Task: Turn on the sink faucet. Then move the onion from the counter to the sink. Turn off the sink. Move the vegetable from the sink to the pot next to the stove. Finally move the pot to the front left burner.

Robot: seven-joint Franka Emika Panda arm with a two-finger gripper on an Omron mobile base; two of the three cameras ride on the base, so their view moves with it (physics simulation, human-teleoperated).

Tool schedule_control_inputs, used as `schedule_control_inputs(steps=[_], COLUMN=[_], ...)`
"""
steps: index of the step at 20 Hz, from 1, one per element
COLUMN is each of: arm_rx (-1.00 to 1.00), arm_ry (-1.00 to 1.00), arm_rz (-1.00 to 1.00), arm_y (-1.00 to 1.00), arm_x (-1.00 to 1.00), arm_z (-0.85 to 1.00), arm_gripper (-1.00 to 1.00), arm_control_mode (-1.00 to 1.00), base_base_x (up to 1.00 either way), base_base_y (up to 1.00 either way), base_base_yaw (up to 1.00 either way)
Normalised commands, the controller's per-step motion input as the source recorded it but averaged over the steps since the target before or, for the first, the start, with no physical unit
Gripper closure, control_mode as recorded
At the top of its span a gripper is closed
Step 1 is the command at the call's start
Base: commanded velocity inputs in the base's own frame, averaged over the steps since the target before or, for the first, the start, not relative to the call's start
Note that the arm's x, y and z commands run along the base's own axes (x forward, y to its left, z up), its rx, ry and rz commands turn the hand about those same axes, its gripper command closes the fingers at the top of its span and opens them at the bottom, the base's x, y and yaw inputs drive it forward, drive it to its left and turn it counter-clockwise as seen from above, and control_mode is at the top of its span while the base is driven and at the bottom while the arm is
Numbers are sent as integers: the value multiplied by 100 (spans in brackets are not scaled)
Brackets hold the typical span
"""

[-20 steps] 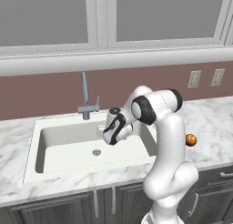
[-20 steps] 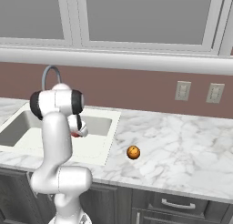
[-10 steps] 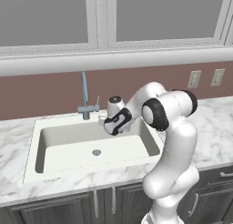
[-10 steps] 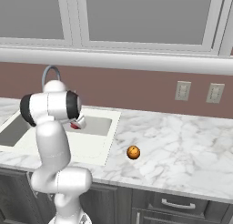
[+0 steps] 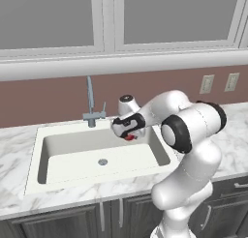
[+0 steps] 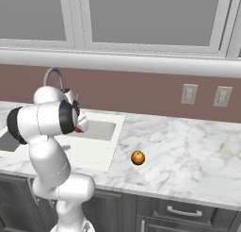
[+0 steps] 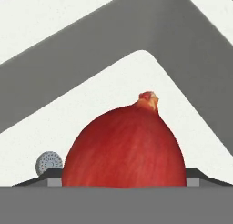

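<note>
My gripper (image 5: 127, 134) is shut on a red onion (image 5: 129, 137) and holds it above the right part of the white sink basin (image 5: 72, 150). In the hand view the onion (image 7: 125, 148) bulges between the dark finger tips (image 7: 43, 178), stem end up, over the basin floor and the drain (image 7: 49, 162). The grey faucet (image 5: 90, 101) stands behind the sink, just left of the hand; no water stream is visible. From the right base view the onion (image 6: 81, 128) peeks out beside the arm, with the faucet (image 6: 54, 75) arching behind. Pot and stove are out of view.
A small orange ball-like item (image 6: 137, 158) lies on the marble counter (image 6: 188, 155) right of the sink. Wall outlets (image 6: 189, 94) sit on the backsplash. A window ledge (image 5: 121, 63) runs above the faucet. Dark cabinet fronts (image 6: 179, 212) are below the counter.
The arm's upper links have swung outward to the right while the hand, still holding the onion, stays over the right side of the sink, slightly raised and turned.
</note>
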Motion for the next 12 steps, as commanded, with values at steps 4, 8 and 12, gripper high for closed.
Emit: schedule_control_inputs(steps=[4,8,12], arm_rx=[0,0,0], arm_ry=[6,0,0], arm_rz=[0,0,1], arm_y=[-30,-25,-27], arm_x=[-41,-42,-47], arm_z=[36,45,46], arm_gripper=[100,100,100], arm_control_mode=[-100,-100,-100], base_base_x=[0,0,0], base_base_y=[0,0,0], base_base_yaw=[0,0,0])
